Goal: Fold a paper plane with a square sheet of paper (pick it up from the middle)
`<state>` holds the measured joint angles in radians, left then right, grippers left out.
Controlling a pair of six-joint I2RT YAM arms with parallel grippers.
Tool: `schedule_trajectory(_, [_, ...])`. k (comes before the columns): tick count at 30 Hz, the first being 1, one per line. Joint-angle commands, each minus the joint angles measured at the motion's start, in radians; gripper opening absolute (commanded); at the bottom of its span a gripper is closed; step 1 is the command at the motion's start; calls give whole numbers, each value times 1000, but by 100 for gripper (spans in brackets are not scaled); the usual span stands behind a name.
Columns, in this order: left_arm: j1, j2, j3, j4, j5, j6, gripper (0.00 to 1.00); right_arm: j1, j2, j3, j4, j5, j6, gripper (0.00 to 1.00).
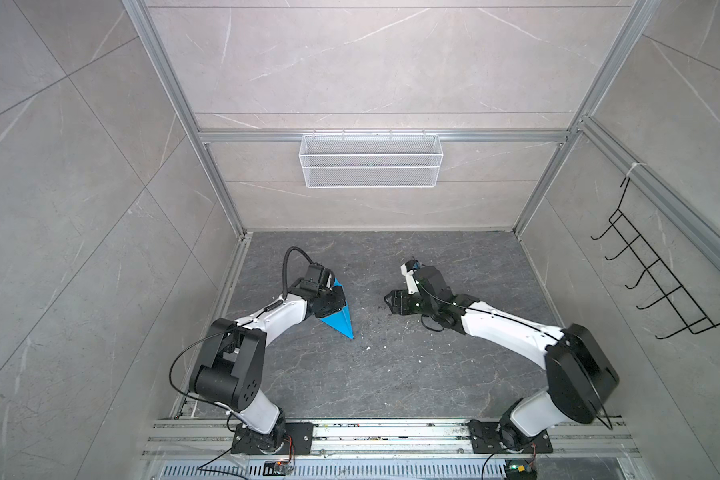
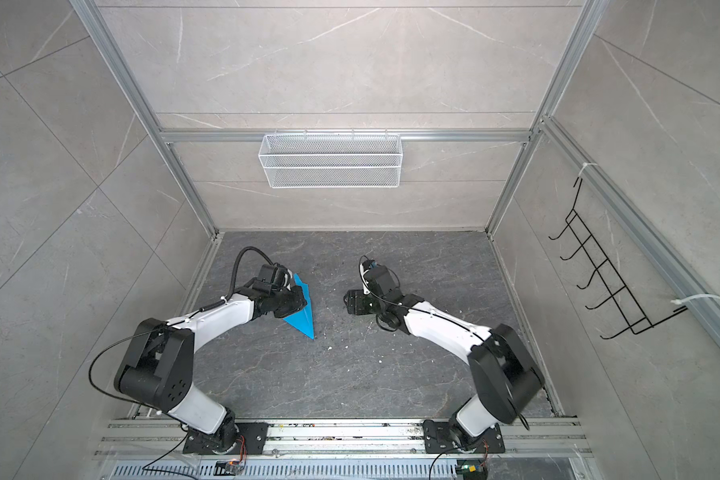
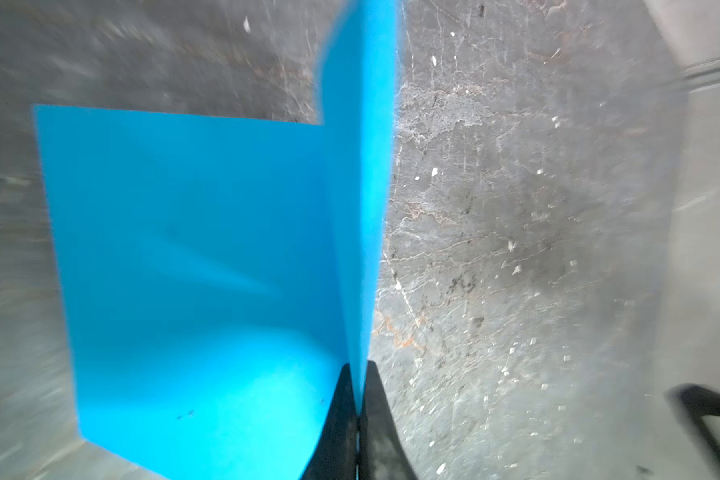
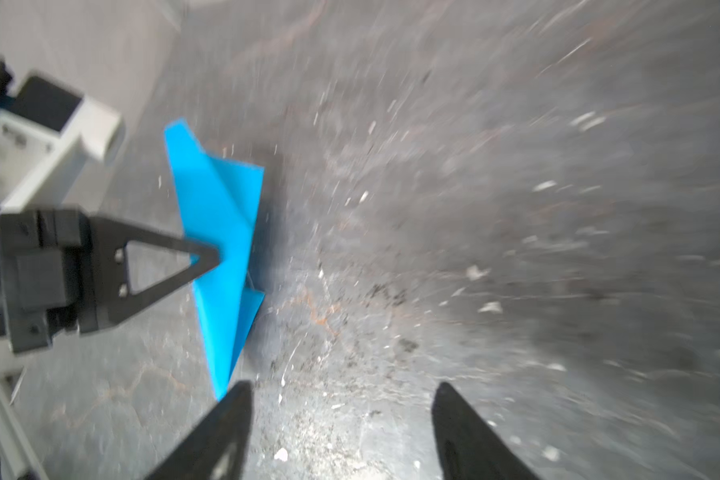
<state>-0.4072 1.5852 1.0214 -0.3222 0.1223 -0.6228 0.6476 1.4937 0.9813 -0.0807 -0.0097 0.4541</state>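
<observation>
Two wrist views alone show left jaws pinching the paper plane (image 3: 208, 270), right jaws spread.

Lighting: bright, even, diffuse; shadows soft. Both top views sharp, straight lines bowed at edges. Wrist views motion-blurred.

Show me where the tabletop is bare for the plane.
Bare: the near stretch of dark grey stone tabletop between the arm bases, and the far band by the back wall. Crowded: left of centre, where shut left jaws pinch the folded blue paper plane; open right jaws opposite.
</observation>
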Motion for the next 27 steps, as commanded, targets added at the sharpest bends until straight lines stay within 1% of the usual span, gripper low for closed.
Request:
schedule_trajectory(1, [-73, -15, 124, -385, -304, 88, 4, -2, -103, -52, -93, 240, -54, 92])
schedule_trajectory(2, [-96, -1, 164, -445, -367, 90, 4, -3, -129, -59, -106, 277, -59, 99])
schedule_trajectory(4, [-150, 44, 249, -562, -495, 88, 4, -7, -172, -68, -135, 331, -77, 99])
schedule_trajectory(7, [-214, 128, 347, -675, -632, 71, 4, -14, -216, -77, -178, 391, -91, 99])
schedule_trajectory(9, [-247, 190, 394, -719, -690, 59, 5, -19, -239, -89, -187, 394, -100, 99])
schedule_trajectory(12, [-288, 302, 469, -795, -766, 17, 5, -22, -290, -130, -186, 450, -63, 99])
schedule_trajectory(15, [-306, 396, 505, -786, -776, 30, 5, -26, -336, -151, -218, 495, -22, 99])
schedule_trajectory(20, [-328, 501, 553, -777, -778, 21, 5, -32, -364, -165, -252, 505, 1, 99])
schedule_trajectory(24, [-342, 549, 555, -728, -731, 28, 7, -36, -369, -168, -281, 529, 40, 99])
schedule_trajectory(27, [-351, 562, 549, -697, -690, 18, 11, -36, -363, -161, -300, 508, 52, 99])
